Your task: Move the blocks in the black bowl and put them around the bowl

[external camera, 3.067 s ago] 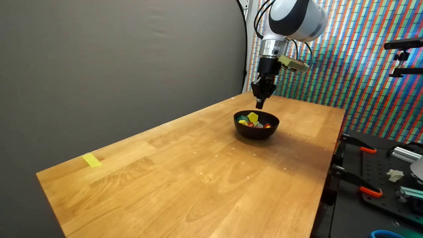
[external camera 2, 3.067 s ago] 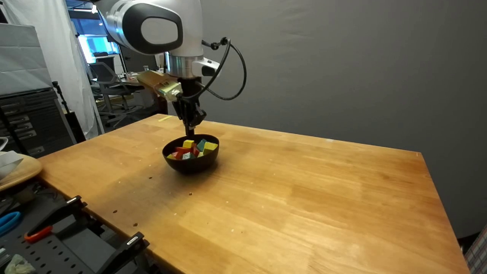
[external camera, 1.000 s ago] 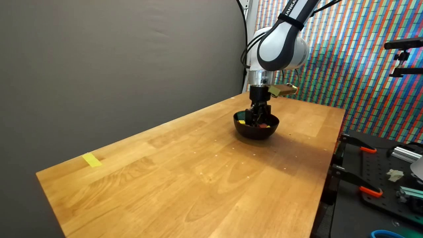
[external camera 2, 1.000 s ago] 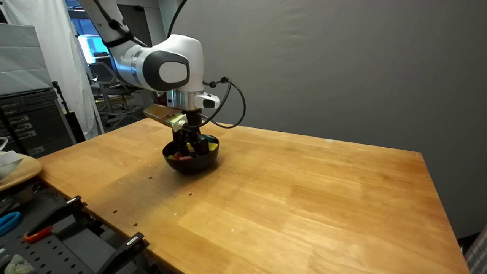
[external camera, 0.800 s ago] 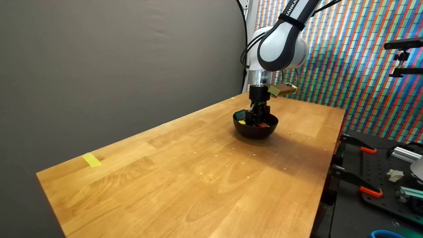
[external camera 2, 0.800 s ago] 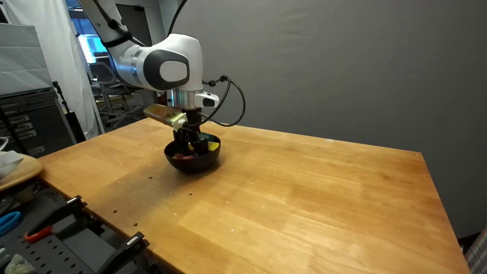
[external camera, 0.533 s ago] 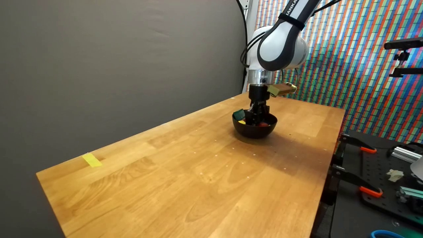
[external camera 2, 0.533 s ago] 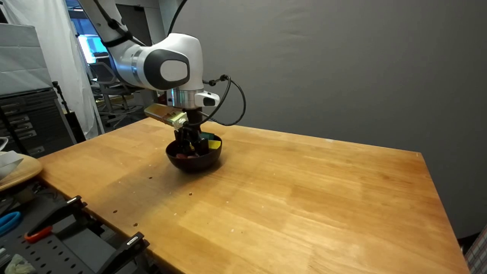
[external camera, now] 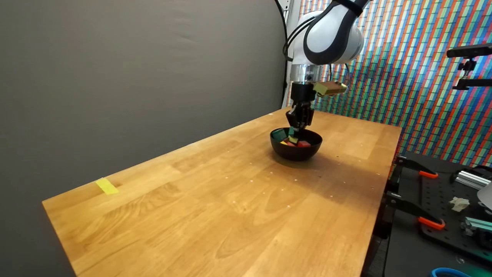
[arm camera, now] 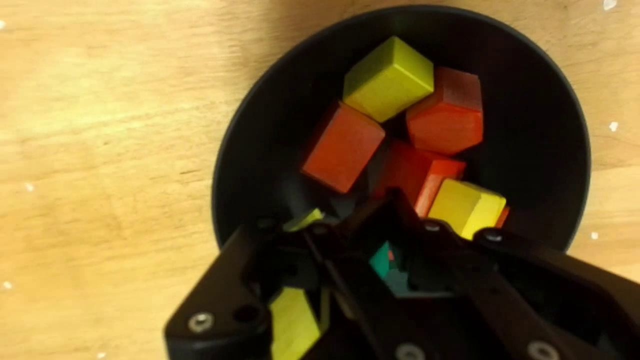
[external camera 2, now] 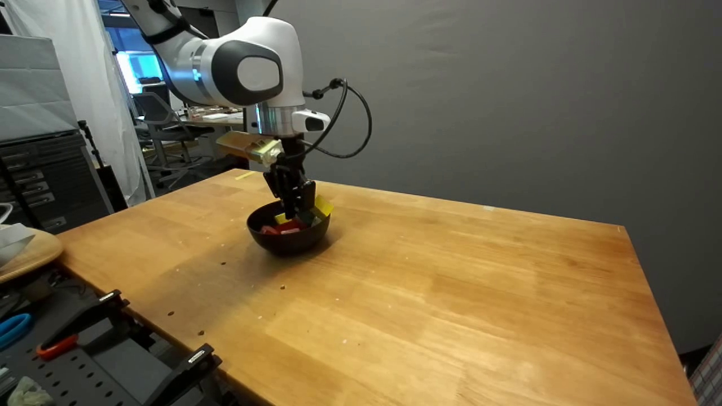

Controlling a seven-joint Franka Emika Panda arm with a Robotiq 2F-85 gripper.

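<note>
The black bowl (external camera: 296, 153) shows in both exterior views (external camera 2: 289, 245) with blocks inside. In the wrist view it holds red blocks (arm camera: 345, 147), yellow blocks (arm camera: 387, 82) and a teal-green block (arm camera: 381, 260) partly hidden by my fingers. My gripper (external camera: 298, 130) points down just over the bowl, its tips at about rim height. It looks shut in the wrist view (arm camera: 395, 200); no block clearly shows between the tips. A teal block (external camera: 291, 132) stands close beside the tips. A tilted yellow block (external camera 2: 323, 206) pokes above the rim next to the gripper (external camera 2: 291, 215).
The bowl stands on a wooden table (external camera: 192, 215). A flat yellow tape strip (external camera: 107, 186) lies near the far edge. Black clamps (external camera 2: 183, 372) and a dark side bench sit past one edge. A round wooden board (external camera 2: 34, 256) is at a table corner.
My gripper went down into the bowl open, then closed and rose to the rim. The blocks shifted, and one yellow block tilted up over the rim. The bowl slid slightly.
</note>
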